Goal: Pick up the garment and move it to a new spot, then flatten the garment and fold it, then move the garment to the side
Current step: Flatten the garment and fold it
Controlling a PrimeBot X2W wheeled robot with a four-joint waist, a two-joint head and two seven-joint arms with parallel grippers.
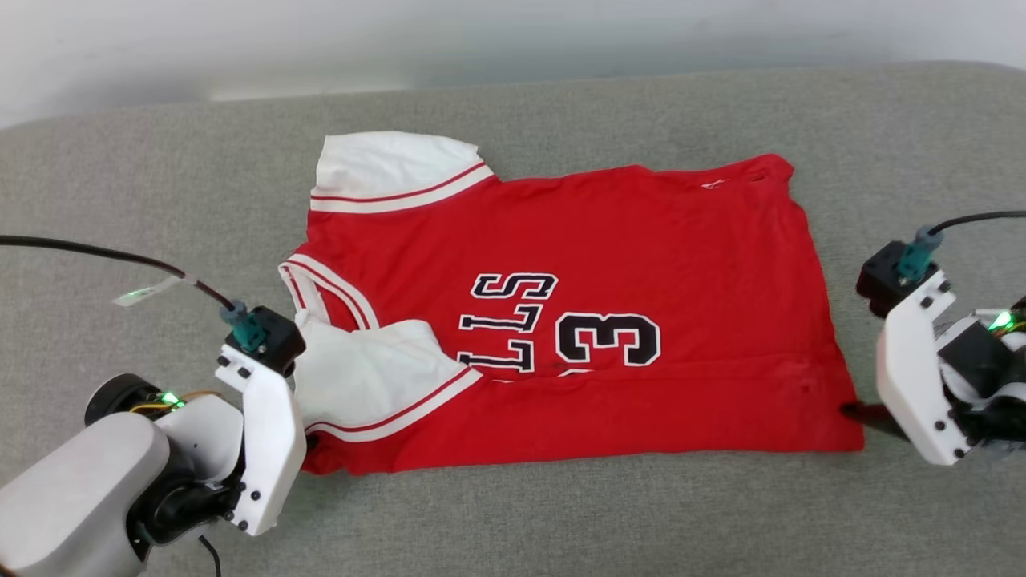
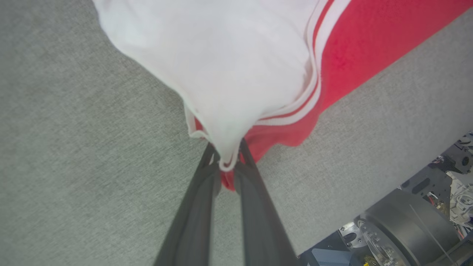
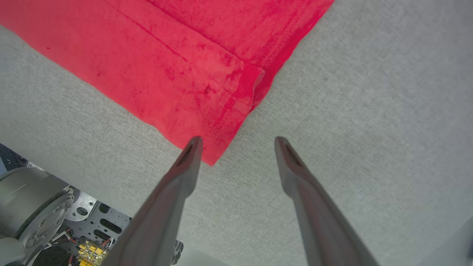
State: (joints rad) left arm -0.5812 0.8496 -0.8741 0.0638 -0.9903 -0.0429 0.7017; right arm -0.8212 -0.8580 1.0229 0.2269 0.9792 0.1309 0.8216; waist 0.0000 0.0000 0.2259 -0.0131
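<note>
Grey fabric surface (image 1: pixel 561 513) carries red jersey (image 1: pixel 641 240), centred, near edge folded over. Left gripper (image 2: pixel 226 157), at its 8 o'clock, pinched tight on white sleeve (image 2: pixel 221 66). Right gripper (image 3: pixel 238 142), 4 o'clock, spread, empty.

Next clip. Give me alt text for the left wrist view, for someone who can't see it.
The left gripper pinches the edge of a red jersey T-shirt, its two dark fingers closed on bunched fabric below a white sleeve with red-and-white striped trim. Around it is a grey fabric surface; the robot's base shows at lower right.
</note>
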